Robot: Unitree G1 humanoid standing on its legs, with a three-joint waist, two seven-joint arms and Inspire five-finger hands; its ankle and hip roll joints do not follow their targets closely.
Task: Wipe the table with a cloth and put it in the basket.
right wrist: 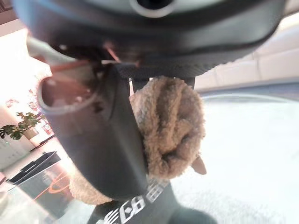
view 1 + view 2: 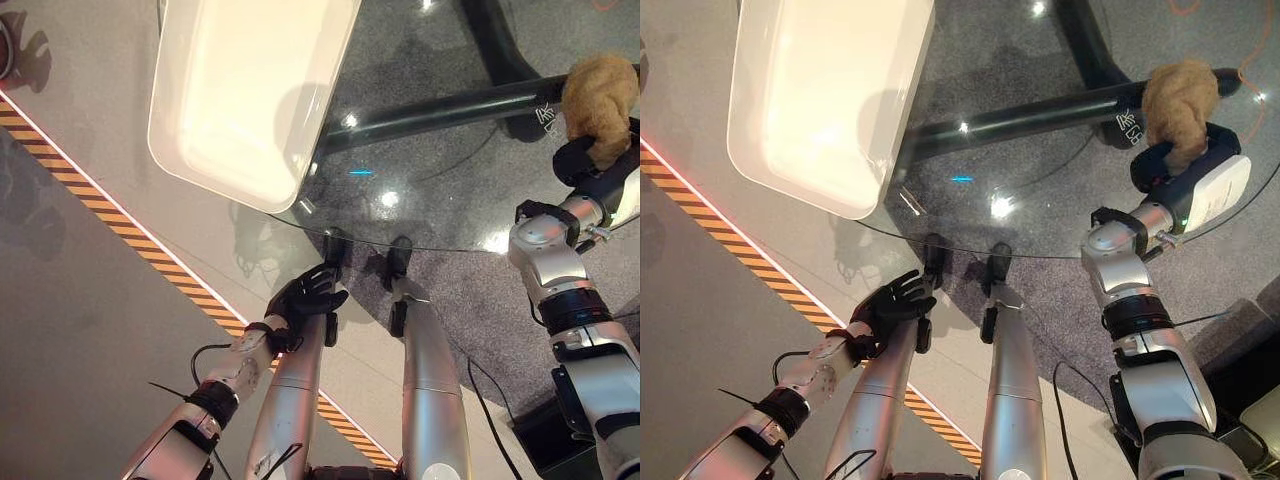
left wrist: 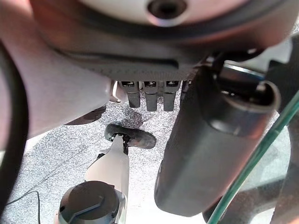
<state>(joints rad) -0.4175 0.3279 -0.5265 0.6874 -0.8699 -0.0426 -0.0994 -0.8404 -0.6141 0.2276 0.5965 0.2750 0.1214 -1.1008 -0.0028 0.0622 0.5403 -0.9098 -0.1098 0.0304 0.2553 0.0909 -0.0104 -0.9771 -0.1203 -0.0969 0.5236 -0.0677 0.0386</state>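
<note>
A tan fluffy cloth (image 2: pixel 600 105) (image 2: pixel 1181 98) is bunched in my right hand (image 2: pixel 1170 165), raised above the right part of the round glass table (image 2: pixel 440 170). In the right wrist view the cloth (image 1: pixel 170 126) is clamped between the thumb (image 1: pixel 100 135) and the fingers. A white rectangular basket (image 2: pixel 250 95) (image 2: pixel 820 95) rests on the table's left part, hanging over its edge. My left hand (image 2: pixel 305 297) (image 2: pixel 890 300) hangs low in front of the table's near rim, fingers straight and spread, holding nothing.
A dark table leg (image 2: pixel 440 110) shows through the glass. The table stands on a grey carpet (image 2: pixel 480 300); a yellow-black striped tape line (image 2: pixel 110 215) crosses the floor at the left.
</note>
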